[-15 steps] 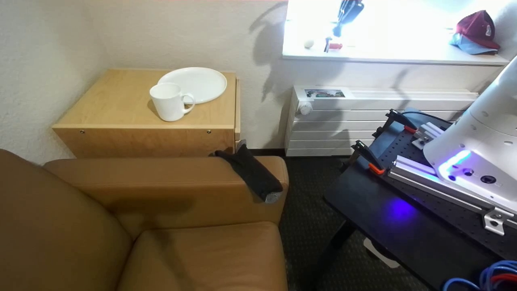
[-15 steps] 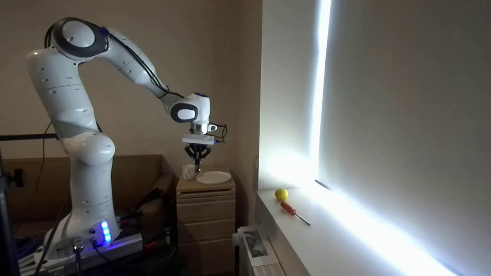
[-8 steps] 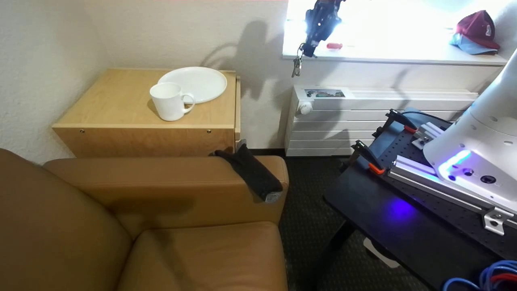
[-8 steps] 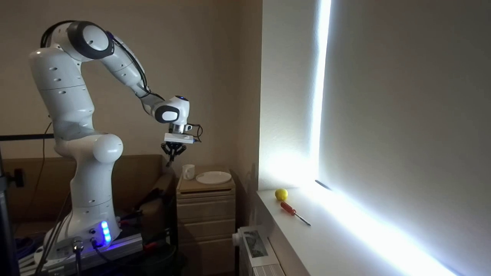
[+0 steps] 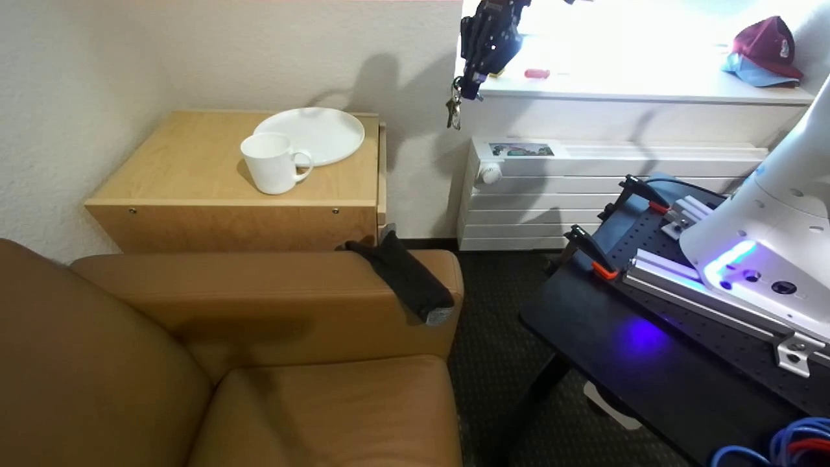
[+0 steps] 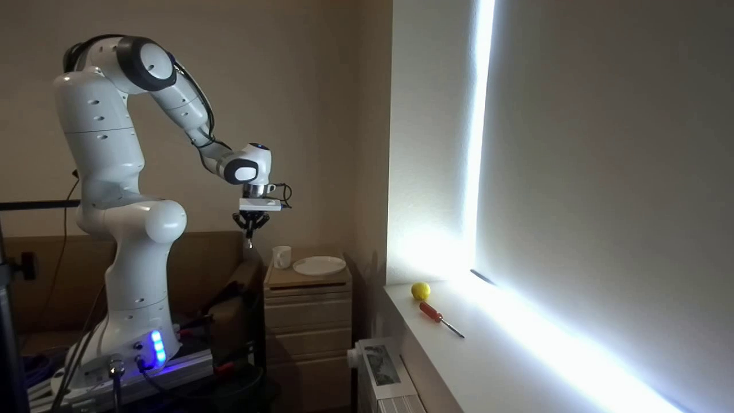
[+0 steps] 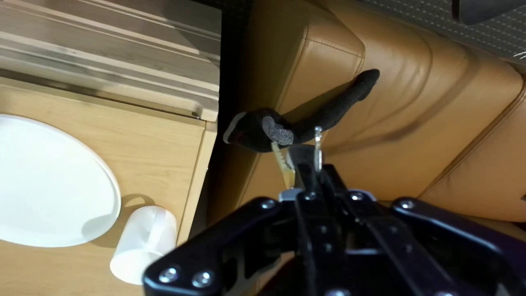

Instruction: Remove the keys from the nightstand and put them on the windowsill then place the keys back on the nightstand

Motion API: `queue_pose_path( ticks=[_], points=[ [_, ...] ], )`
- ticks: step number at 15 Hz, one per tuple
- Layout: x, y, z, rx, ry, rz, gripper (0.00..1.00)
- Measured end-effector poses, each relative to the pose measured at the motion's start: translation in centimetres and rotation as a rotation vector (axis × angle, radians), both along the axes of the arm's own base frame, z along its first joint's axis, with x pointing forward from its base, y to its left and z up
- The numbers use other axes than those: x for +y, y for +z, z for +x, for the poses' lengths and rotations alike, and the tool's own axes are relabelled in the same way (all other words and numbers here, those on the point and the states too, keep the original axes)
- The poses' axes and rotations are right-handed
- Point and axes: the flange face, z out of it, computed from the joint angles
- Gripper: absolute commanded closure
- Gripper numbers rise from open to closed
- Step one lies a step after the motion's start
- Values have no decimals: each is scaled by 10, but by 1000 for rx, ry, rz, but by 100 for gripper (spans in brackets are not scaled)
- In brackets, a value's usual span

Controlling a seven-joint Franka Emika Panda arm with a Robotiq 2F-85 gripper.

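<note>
- One bunch of keys is held in the air, pinched in the gripper, whose jaws are drawn together on it.
- The keys are hung below the gripper, apart from both the nightstand and the windowsill.
- In the wrist view, yellowish and silver-coloured parts of the bunch are seen at the jaws' end, against the brown armchair.
- Two white items are borne by the nightstand: a plate and, just beside it, an upright mug.
- On the windowsill, a yellow round item and a red-handled screwdriver are noted near each other; in an exterior view, a maroon and light-blue cap is seen well apart from them.
- Part of the windowsill is washed out by glare.
- A white heater is located below the windowsill, with a small picture on its top.
- A dark sock is draped over the armchair's armrest.
- Blue lights are displayed at the base of the white arm.
</note>
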Motion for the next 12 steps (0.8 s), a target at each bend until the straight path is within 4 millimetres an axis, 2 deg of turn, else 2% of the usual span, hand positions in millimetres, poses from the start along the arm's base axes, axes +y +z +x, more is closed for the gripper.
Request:
queue_pose_path(
  ticks=[2, 5, 8, 11, 12],
  points=[
    [-5, -13, 5, 15, -29, -32, 98],
    [-1, -55, 19, 38, -79, -69, 98],
    [22, -86, 42, 21, -129, -69, 98],
    [52, -98, 68, -39, -180, -39, 98],
    [60, -101, 75, -61, -190, -34, 93]
  ],
)
